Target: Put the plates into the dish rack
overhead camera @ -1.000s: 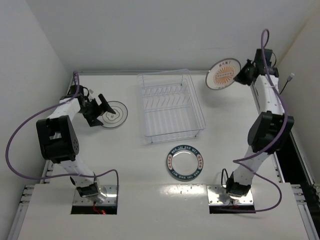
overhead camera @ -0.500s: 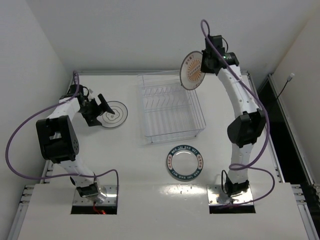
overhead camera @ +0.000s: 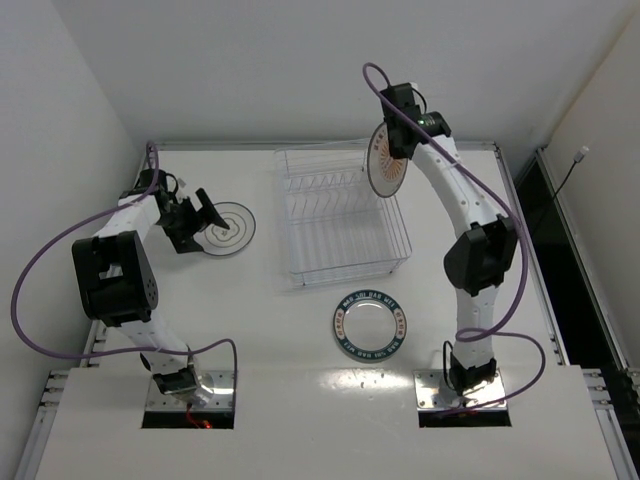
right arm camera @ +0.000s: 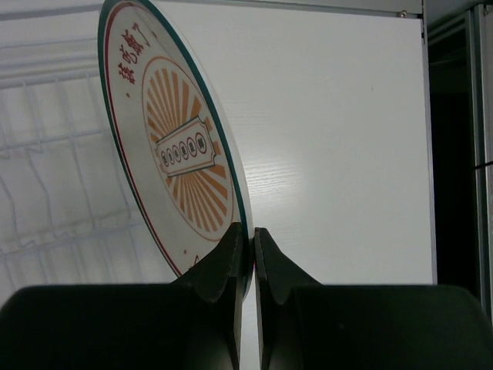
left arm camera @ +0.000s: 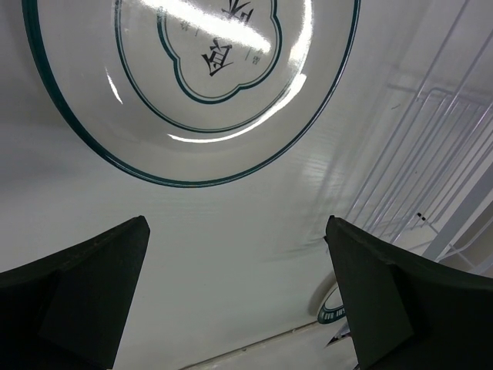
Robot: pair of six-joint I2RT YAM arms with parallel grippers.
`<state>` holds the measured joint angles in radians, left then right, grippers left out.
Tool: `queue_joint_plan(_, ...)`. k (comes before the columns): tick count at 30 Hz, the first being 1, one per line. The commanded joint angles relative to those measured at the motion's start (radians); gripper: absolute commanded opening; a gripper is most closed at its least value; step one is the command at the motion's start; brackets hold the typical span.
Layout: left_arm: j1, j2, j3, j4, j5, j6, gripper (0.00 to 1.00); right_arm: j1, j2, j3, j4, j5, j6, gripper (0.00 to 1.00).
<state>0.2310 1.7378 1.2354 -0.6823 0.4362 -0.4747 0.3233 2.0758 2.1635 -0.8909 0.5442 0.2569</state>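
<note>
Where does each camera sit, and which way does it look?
Top external: above and behind, looking down on the table; left arm and right arm show.
Left wrist: low, facing the ringed plate; open left fingers at the bottom corners.
Right wrist: raised, facing the dish rack; right fingers pinch the striped plate.
Shared: both wrist views see the dish rack.

White table [overhead camera: 250, 300], rail [overhead camera: 220, 146] along far edge. Carries three things plus arm mounts. Clear rack [overhead camera: 342, 225] at middle-far, sitting flat on the top. Ringed plate [overhead camera: 230, 228] flat on the surface left of rack, well apart from it. Blue-rim plate [overhead camera: 370, 326] flat on near side of rack, near its right corner, not touching. Left base [overhead camera: 185, 383] and right base [overhead camera: 465, 385] bolted at near edge. Bare white top elsewhere in both wrist views.
</note>
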Motion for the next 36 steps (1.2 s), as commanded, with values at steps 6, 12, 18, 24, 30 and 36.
queue_joint_plan(6, 0.008, 0.015, 0.033, -0.01, -0.004, 0.013, 0.99, 0.078, 0.009, -0.017, 0.046, 0.046, -0.03, 0.0)
queue_joint_plan(12, 0.018, 0.026, 0.033, 0.0, 0.007, 0.013, 0.99, 0.105, 0.079, -0.028, -0.026, -0.047, 0.057, 0.0)
queue_joint_plan(18, 0.027, 0.065, 0.01, 0.045, 0.076, -0.007, 0.99, 0.095, 0.08, -0.05, -0.036, -0.131, 0.093, 0.19)
queue_joint_plan(24, 0.027, 0.127, -0.008, 0.093, 0.099, -0.037, 0.99, 0.077, 0.047, -0.007, -0.046, -0.177, 0.093, 0.35)
queue_joint_plan(30, 0.027, 0.16, -0.017, 0.125, 0.113, -0.07, 0.89, 0.057, -0.031, 0.002, -0.056, -0.227, 0.114, 0.46)
queue_joint_plan(36, 0.036, 0.192, -0.045, 0.156, 0.125, -0.09, 0.78, 0.037, -0.103, 0.002, -0.075, -0.257, 0.125, 0.52)
